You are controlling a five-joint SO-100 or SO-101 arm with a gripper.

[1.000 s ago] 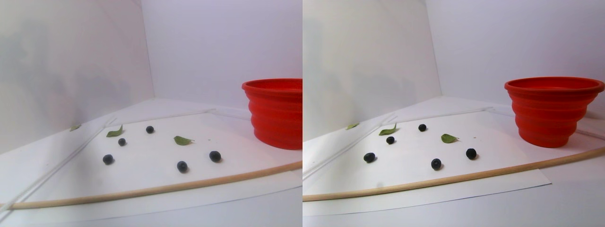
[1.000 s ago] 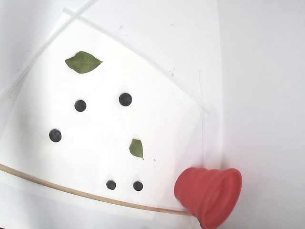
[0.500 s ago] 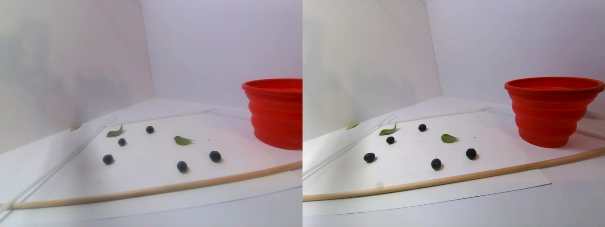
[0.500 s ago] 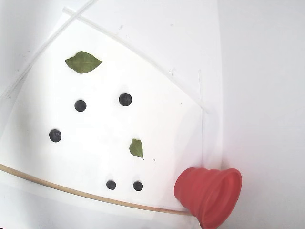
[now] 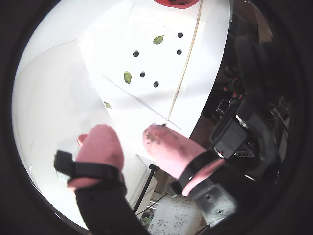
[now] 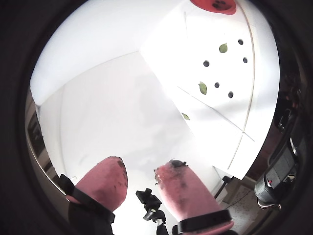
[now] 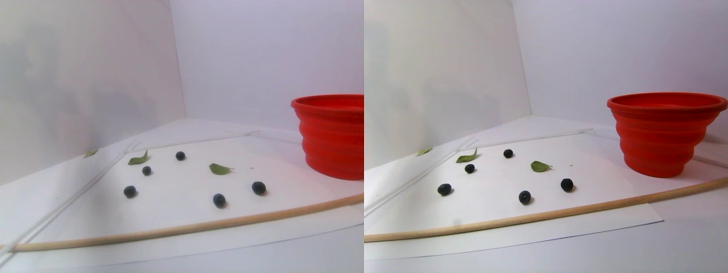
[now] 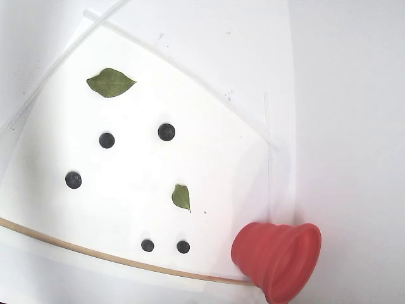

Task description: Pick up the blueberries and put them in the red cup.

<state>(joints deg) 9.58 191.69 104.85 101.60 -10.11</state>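
From the wrist views, the gripper hangs high and far from the sheet, its pink fingers parted and holding nothing. One shows dark berries inside the red cup. The stereo pair shows five blueberries and three leaves. The fixed view shows only two leaves, the ribbed cup beside the wooden stick.

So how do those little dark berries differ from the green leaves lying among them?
The berries are round, blue-black balls, while the leaves are flat, green and pointed. Five berries show on the paper in the fixed view, against two leaves there. The bigger leaf is wider than any berry. Both kinds lie loose on the white paper, none touching another, all outside the red cup.
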